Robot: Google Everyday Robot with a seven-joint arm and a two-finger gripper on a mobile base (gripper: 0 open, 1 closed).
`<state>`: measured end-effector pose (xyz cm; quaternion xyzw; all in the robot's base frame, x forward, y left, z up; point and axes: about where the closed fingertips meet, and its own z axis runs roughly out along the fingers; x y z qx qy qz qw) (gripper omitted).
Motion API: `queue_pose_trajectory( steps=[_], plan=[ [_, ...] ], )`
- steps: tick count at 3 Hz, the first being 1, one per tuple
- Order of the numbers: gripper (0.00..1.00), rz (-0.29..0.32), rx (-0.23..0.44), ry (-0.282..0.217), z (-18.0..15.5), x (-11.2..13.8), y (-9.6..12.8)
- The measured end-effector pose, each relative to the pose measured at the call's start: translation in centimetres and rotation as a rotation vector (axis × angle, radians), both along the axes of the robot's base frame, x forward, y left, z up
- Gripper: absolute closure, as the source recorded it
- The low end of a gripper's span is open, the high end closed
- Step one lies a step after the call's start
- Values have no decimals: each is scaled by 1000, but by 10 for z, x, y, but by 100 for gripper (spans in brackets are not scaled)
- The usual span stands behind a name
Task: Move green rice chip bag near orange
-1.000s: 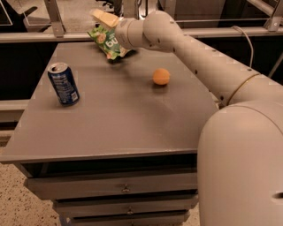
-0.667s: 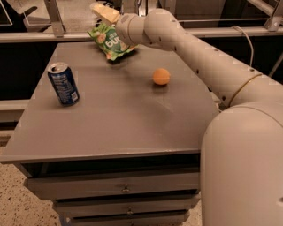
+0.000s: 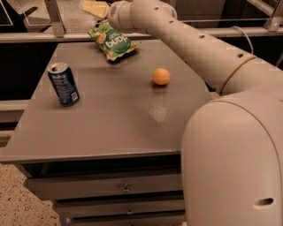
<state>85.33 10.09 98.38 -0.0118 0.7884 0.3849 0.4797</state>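
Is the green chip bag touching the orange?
Apart. The camera view shows bare table between the green rice chip bag and the orange; the gripper is behind the bag.

Crinkled green rice chip bag point(image 3: 114, 42) lying flat, gripper point(image 3: 94, 7) just behind, round orange point(image 3: 161, 76) well apart

1 camera view looks down and forward from high up, probably on the robot itself, close past its bulky cream arm point(image 3: 194, 53) onto the flat grey table top point(image 3: 115, 123). The pale yellow gripper point(image 3: 95, 8) sits at the view's top edge, beyond the table.
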Motion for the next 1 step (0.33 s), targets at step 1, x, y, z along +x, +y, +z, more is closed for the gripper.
queue_pose_trajectory(
  steps=[1],
  plan=[
    [0,4,17,12,-2,-1,3]
  ],
)
